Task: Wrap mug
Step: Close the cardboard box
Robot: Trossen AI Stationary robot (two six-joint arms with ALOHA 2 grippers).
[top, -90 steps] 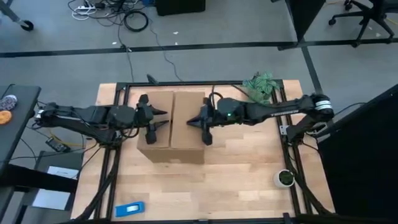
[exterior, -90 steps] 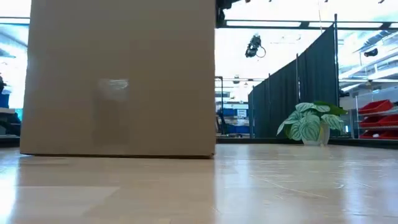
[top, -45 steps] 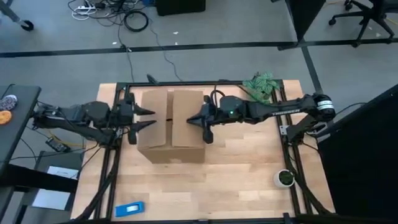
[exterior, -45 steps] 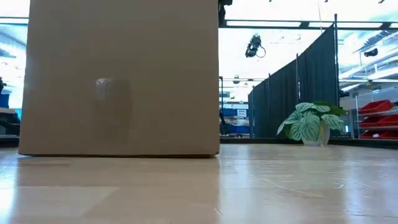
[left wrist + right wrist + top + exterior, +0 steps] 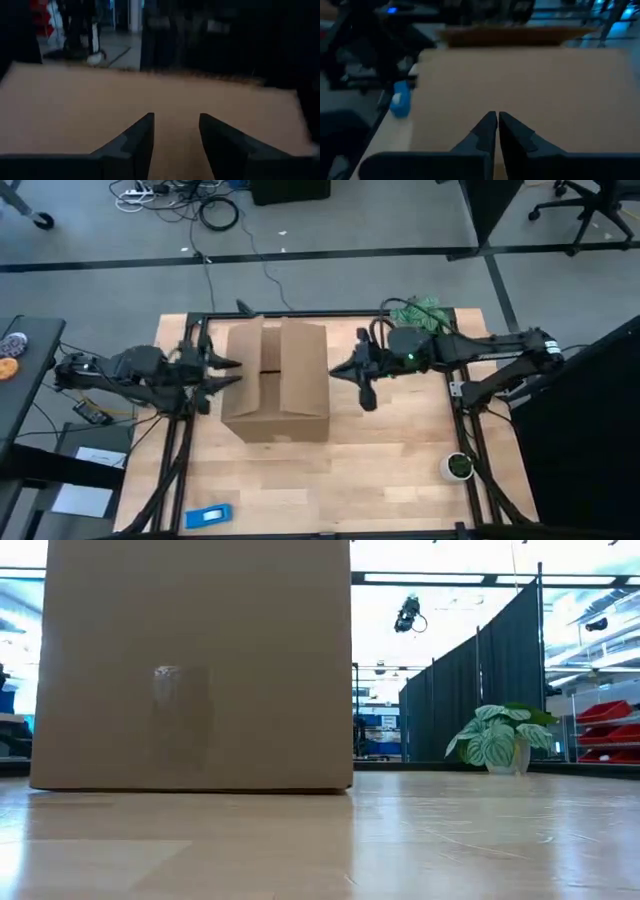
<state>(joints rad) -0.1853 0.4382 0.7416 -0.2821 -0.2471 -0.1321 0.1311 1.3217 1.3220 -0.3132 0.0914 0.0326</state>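
No mug in sight, probably inside the box [image 5: 277, 383]. Likely light, rigid, slick, breakable; best gripped at the rim. Left pincer [image 5: 228, 373] spread, empty; right pincer [image 5: 352, 375] shut, empty.

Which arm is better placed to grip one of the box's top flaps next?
Probably the left. The left gripper is open, with its tips at the cardboard box's left edge. The right gripper is shut, just off the right side.
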